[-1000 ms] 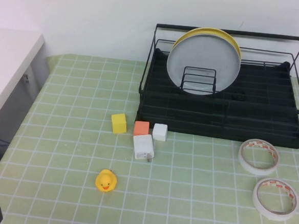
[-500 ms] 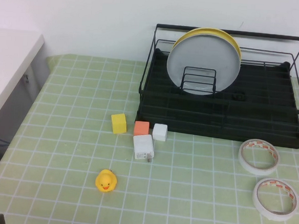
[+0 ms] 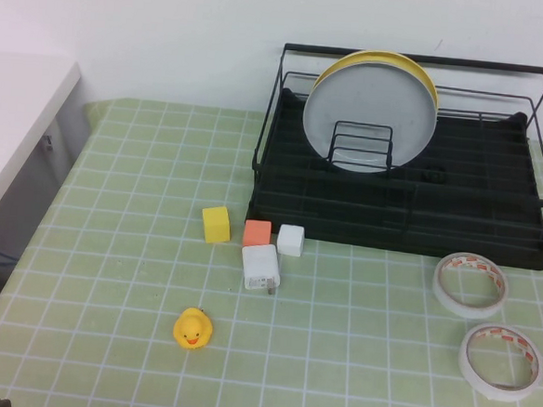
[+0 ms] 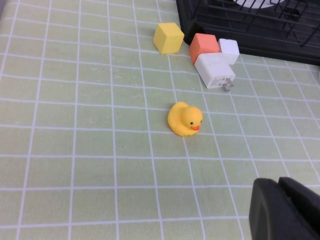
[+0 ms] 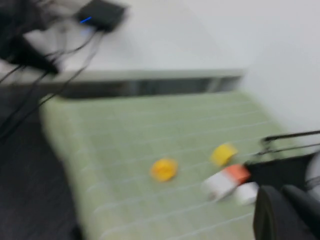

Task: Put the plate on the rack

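Observation:
The pale grey-blue plate (image 3: 372,94) stands upright in the black wire rack (image 3: 392,212), leaning against the yellow plate (image 3: 376,56) behind it, with divider loops in front. My left gripper (image 4: 282,210) is shut and empty, high over the table's near left part, short of the rubber duck (image 4: 185,119). It is almost out of the high view. My right gripper (image 5: 285,212) is shut and empty, shows only in its own blurred wrist view, and is off the high view. The rack's near corner shows in the left wrist view (image 4: 240,25).
In front of the rack lie a yellow cube (image 3: 216,224), an orange cube (image 3: 257,232), a white cube (image 3: 290,239) and a white charger (image 3: 261,266). The duck (image 3: 193,328) sits nearer. Two tape rolls (image 3: 470,284) (image 3: 500,360) lie at the right. A white counter (image 3: 16,120) stands left.
The dark tip of my left arm at the bottom left corner of the high view has sunk almost out of sight. The plate and other objects have not moved.

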`<action>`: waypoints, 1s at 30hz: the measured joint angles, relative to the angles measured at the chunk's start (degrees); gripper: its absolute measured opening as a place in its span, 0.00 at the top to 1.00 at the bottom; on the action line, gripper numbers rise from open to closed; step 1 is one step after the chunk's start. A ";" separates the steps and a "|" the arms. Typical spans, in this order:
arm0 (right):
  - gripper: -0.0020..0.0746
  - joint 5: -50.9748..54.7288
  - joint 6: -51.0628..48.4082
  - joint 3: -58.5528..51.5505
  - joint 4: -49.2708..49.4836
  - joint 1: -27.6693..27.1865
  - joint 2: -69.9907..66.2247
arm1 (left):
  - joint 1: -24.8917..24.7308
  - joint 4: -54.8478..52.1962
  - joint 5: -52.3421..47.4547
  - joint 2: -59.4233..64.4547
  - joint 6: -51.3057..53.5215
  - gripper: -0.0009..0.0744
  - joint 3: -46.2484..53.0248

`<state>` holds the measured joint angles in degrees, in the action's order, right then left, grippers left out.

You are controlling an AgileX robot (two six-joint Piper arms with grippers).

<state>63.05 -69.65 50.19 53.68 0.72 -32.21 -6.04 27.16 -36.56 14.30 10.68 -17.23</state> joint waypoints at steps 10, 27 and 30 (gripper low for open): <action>0.96 3.68 11.37 -3.03 -16.50 0.00 6.35 | 0.00 0.00 -0.23 0.00 0.00 0.99 0.00; 0.96 -38.15 40.23 -38.37 -41.33 -2.20 29.70 | 0.00 0.00 -0.23 0.00 0.00 0.99 0.00; 0.96 -38.53 60.34 -43.61 -56.01 -5.01 32.35 | 0.00 0.00 -0.23 0.00 0.00 0.99 0.00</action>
<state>24.51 -9.31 6.58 -2.32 -4.28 0.14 -6.04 27.16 -36.79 14.30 10.68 -17.23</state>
